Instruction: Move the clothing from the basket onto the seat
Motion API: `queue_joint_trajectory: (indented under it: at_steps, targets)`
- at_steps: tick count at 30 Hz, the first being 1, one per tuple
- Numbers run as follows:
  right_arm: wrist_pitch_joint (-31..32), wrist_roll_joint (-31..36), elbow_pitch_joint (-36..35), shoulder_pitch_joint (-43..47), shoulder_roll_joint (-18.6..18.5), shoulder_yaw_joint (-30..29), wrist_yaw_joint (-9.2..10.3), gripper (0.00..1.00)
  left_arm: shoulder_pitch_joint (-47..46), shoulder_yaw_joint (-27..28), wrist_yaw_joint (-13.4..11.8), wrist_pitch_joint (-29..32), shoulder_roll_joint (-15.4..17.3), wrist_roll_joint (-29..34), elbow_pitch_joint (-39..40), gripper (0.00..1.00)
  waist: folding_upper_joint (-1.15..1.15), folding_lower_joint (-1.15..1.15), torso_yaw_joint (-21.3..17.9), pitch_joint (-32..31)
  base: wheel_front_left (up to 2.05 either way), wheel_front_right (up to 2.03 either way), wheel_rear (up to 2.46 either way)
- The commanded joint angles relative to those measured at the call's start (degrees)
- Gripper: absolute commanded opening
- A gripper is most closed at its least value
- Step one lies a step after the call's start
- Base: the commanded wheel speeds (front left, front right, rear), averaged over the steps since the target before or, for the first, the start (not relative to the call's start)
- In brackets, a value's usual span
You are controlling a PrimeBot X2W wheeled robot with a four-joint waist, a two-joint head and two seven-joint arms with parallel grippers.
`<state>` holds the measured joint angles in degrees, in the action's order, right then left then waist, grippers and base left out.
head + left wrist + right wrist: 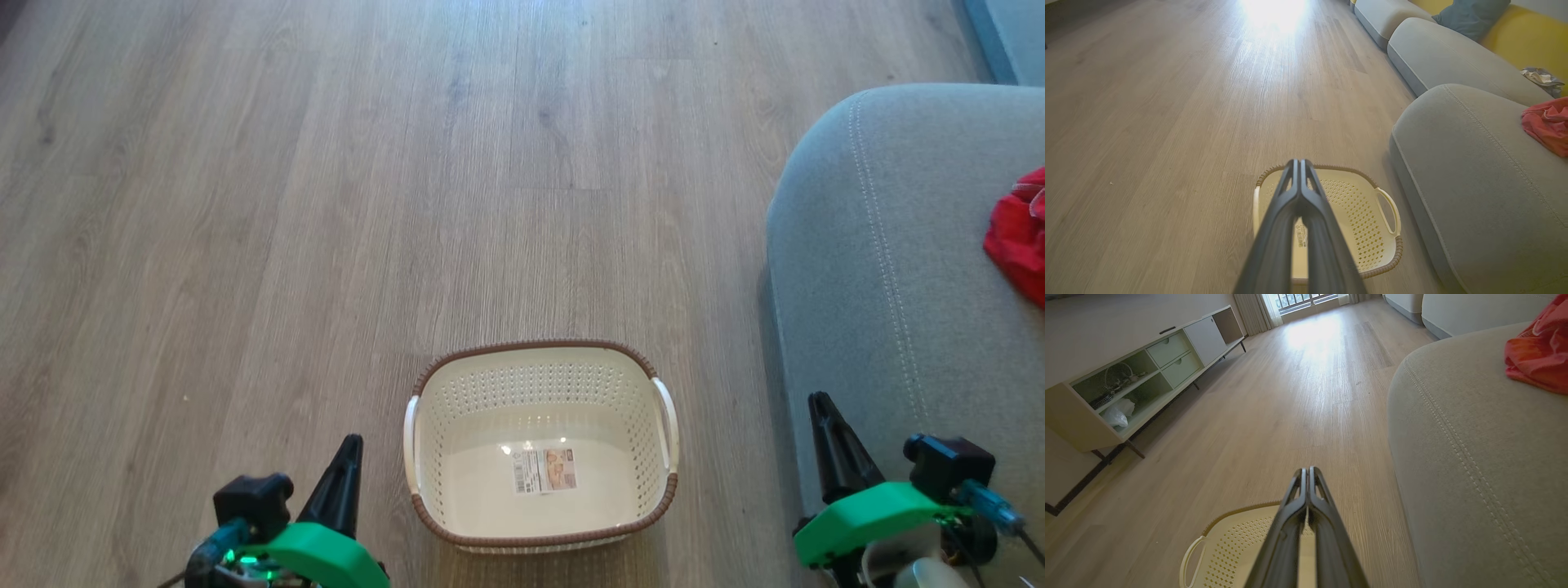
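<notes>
Here, the floor (326, 204) bears the grey seat (898, 286) and, just beside it, the basket (539, 351). Red clothing (1020, 237) lies on the seat. The left pincer (351, 445) and right pincer (816, 404) flank the basket, each with fingers pressed together.

Red clothing (1019, 237), grey seat (882, 269), cream perforated basket (539, 384).

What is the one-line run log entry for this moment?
clothing: red, lying on seat | basket: on floor, only a label inside | left jaws: shut, empty | right jaws: shut, empty
</notes>
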<state>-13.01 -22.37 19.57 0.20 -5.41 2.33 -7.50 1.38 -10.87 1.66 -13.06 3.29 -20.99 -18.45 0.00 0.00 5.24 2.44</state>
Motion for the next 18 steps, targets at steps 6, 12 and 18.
queue_joint_trajectory:
  at_steps: [6, 12, 18]
  targets:
    - [1.25, -4.39, -2.15, -2.5, 0.15, -0.76, 0.0, 0.0, -2.44, 1.59, 0.6, 1.02, 0.22, -4.6, 1.98, 0.0, 0.0, 0.0, -0.27, -0.12, 0.0, 0.0, 0.0]
    - [2.26, -8.1, -2.34, -2.72, 0.26, -1.19, 0.0, 0.0, -2.74, 2.28, 0.9, 1.9, 0.34, -8.53, 2.06, 0.0, 0.0, 0.0, -0.55, -0.24, 0.0, 0.0, 0.0]
    - [3.27, -11.82, -2.54, -2.94, 0.37, -1.63, 0.0, 0.0, -3.02, 2.99, 1.2, 2.8, 0.43, -12.44, 2.24, 0.0, 0.0, 0.0, -0.83, -0.36, 0.0, 0.0, 0.0]
